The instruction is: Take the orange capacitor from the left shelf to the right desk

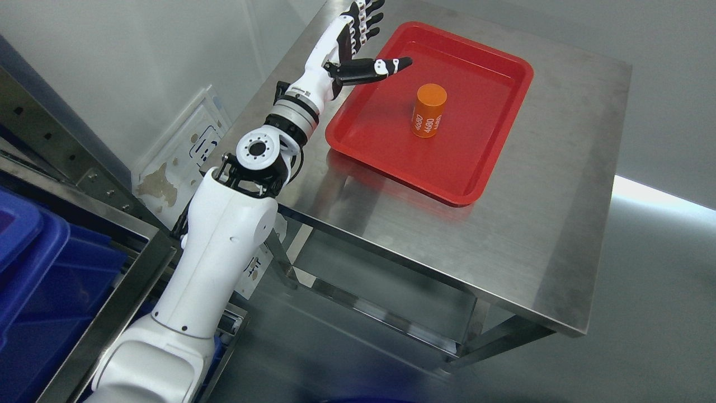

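Blue bins (39, 268) are being carried on the metal shelf (120, 268) at the far left, and beside them the white left arm (224, 240) is being stretched up from the lower left toward the steel bench (537, 224). Its left hand (358, 42) is being held spread and empty above the upper-left rim of the red tray (475, 179), fingers fanned upward and thumb pointed over the tray. Farther right, the orange capacitor (429, 110) is being supported upright on the tray floor, well apart from the hand, white print showing on its side.
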You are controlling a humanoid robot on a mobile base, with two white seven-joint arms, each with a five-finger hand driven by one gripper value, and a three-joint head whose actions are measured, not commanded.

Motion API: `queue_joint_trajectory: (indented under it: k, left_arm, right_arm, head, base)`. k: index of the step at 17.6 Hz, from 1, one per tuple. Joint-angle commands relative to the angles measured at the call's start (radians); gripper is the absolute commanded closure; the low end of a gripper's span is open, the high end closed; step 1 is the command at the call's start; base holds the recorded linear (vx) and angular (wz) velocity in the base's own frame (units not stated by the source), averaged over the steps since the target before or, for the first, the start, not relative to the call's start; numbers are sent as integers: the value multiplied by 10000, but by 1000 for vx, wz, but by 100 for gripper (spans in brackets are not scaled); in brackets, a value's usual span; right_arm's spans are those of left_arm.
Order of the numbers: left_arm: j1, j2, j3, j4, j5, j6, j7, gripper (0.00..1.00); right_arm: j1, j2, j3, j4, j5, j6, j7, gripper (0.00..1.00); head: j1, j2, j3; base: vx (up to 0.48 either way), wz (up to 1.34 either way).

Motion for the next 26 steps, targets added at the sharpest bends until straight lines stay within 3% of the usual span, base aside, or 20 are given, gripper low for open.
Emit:
queue_joint_trajectory:
  k: [1,4,26]
  left_arm:
    - [2006,175,1027,-3265,94,-453,2,0]
    - [2498,175,966,-3265,79,-947,2,0]
    - [2928,175,1319,-3265,17,-1192,584,0]
  right_arm:
    - [231,-175,-107,-174,61,8,1,0]
    - [231,-175,-107,-174,61,8,1,0]
    - [231,-175,-107,-174,61,8,1,0]
  head:
    - [0,0,0]
    - [0,0,0]
    - [0,0,0]
  base:
    - [0,0]
    - [0,0]
    - [0,0]
